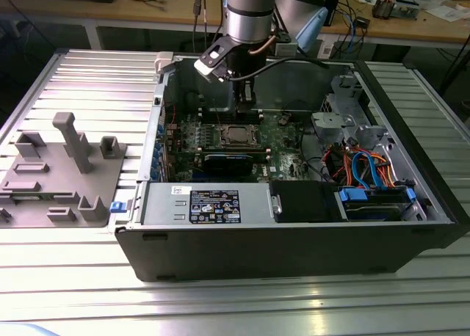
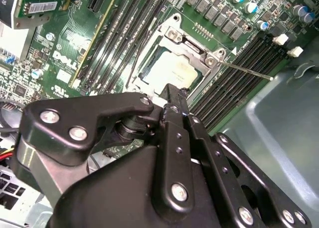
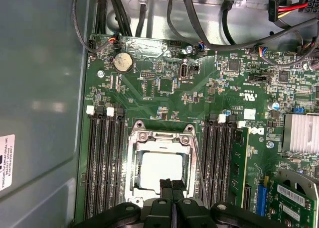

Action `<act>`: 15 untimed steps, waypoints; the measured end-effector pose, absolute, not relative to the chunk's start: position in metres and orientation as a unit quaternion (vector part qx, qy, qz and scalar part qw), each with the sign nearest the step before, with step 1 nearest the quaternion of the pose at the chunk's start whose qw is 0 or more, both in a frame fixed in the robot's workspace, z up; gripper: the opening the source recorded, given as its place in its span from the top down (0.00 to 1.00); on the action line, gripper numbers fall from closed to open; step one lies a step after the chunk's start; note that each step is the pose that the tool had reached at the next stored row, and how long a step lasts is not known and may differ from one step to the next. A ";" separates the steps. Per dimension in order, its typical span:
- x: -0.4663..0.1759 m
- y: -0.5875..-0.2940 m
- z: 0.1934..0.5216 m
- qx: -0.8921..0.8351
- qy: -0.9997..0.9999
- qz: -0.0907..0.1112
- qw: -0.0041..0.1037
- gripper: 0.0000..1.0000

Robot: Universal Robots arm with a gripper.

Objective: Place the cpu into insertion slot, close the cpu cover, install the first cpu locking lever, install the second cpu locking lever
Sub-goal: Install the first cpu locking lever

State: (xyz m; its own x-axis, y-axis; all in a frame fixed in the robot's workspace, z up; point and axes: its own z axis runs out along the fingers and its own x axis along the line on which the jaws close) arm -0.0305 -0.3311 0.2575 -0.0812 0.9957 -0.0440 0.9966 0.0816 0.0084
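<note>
The cpu (image 3: 158, 167) lies flat in its socket on the green motherboard, its dull silver top showing through a square window; it also shows in the second wrist view as the cpu (image 2: 172, 71). The cpu cover (image 3: 133, 158), a silvery frame plate, lies down around it, seen too as the cpu cover (image 2: 172, 36). A thin locking lever (image 2: 245, 70) sticks out sideways from the socket's corner, and a lever wire (image 3: 199, 171) runs along one socket side. My gripper (image 3: 172, 186) hangs just above the socket's edge, fingers pressed together with nothing between them. In the exterior view the gripper (image 1: 247, 101) is inside the open case.
Memory slots (image 3: 104, 163) flank the socket on both sides. A finned heatsink (image 3: 301, 133) and a coin battery (image 3: 123, 62) sit on the board. The case (image 1: 294, 240) holds a power supply (image 1: 213, 204) and cabled drive bays (image 1: 371, 171). A grey fixture (image 1: 62, 167) stands at the exterior view's left.
</note>
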 end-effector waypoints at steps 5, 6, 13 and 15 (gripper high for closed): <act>-0.031 -0.331 0.257 0.664 0.747 -0.011 0.019 0.89; -0.031 -0.331 0.257 0.658 0.753 -0.011 0.019 0.89; -0.031 -0.331 0.258 0.622 0.783 -0.010 0.020 0.89; -0.031 -0.331 0.258 0.611 0.791 -0.010 0.020 0.89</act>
State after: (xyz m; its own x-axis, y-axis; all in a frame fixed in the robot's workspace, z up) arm -0.0305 -0.3311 0.2575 -0.2519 0.9668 -0.0441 0.9676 0.2525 0.0084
